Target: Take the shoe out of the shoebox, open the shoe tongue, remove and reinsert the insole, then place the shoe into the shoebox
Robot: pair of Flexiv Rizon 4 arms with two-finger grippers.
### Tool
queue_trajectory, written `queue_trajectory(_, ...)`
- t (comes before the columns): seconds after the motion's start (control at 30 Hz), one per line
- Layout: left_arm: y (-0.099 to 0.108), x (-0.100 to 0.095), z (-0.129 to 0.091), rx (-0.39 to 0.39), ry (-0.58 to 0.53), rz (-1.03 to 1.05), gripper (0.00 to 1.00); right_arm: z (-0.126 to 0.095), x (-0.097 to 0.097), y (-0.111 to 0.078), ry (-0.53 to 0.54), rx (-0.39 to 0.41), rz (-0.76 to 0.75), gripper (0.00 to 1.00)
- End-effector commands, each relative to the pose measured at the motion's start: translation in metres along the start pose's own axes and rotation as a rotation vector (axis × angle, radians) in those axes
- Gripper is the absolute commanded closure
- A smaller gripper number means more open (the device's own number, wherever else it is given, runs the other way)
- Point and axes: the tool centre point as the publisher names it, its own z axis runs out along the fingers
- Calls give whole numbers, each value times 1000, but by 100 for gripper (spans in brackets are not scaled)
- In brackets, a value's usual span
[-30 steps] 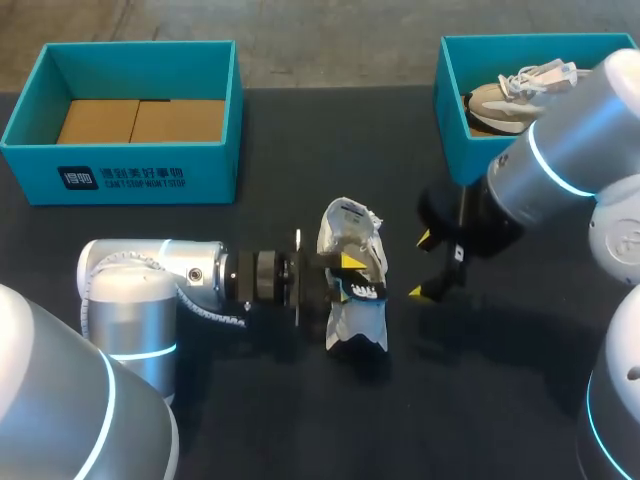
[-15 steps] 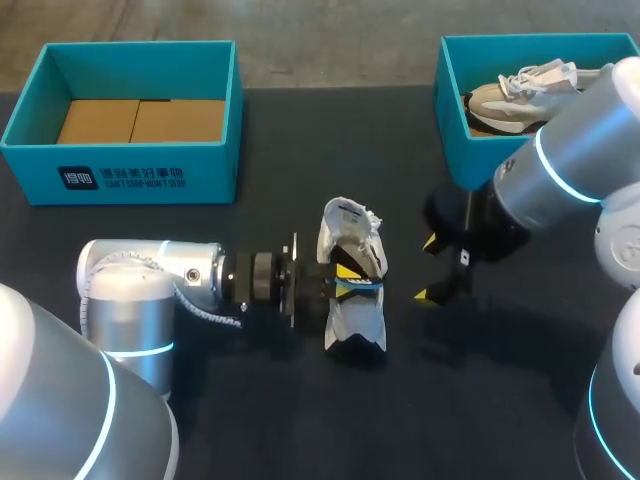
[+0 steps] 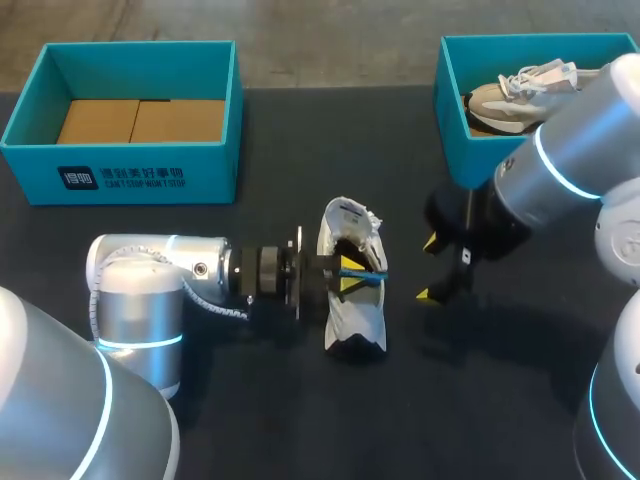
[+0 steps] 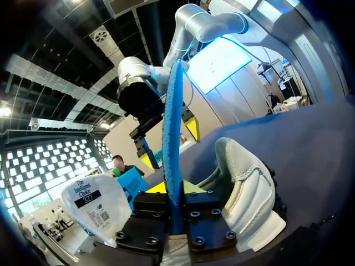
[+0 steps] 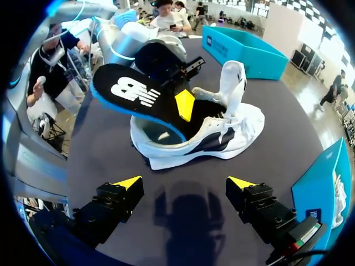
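Shoe (image 3: 355, 320) lying at table centre, tongue standing open, left gripper (image 3: 345, 275) at its 9 o'clock clenching the blue insole (image 5: 133, 94) – one end raised, the other sitting inside the shoe, right gripper (image 3: 428, 268) hovering released at 3 o'clock, shoebox (image 3: 452, 110) sitting at 1 o'clock.

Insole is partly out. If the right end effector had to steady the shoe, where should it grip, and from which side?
Probably the toe end of the shoe, from above, fingers across its width. It is low, narrow, beyond the raised tongue, and clear of the insole pinched by the left end effector over the heel opening. The right end effector is open.
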Motion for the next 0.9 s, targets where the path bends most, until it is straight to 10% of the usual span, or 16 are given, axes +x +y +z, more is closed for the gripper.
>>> queue_trajectory(0.03, -7, 2, -2, 0, -1, 8, 70, -2, -1, 3, -2, 4, -1, 0)
queue_trajectory(0.33, -21, 4, -3, 23, 4, 25, 58, 1, 0, 7, -2, 4, -7, 0)
queue_trajectory(0.47, -23, 5, -4, 29, 13, 26, 68, 1, 1, 7, -3, 4, -3, 0)
queue_trajectory(0.6, -25, 9, -5, 28, 46, 15, 100, 1, 3, 7, -4, 5, 1, 0)
queue_trajectory(0.9, -17, 10, -8, -27, 95, 6, 100, 3, 4, 6, -7, 4, 9, 0)
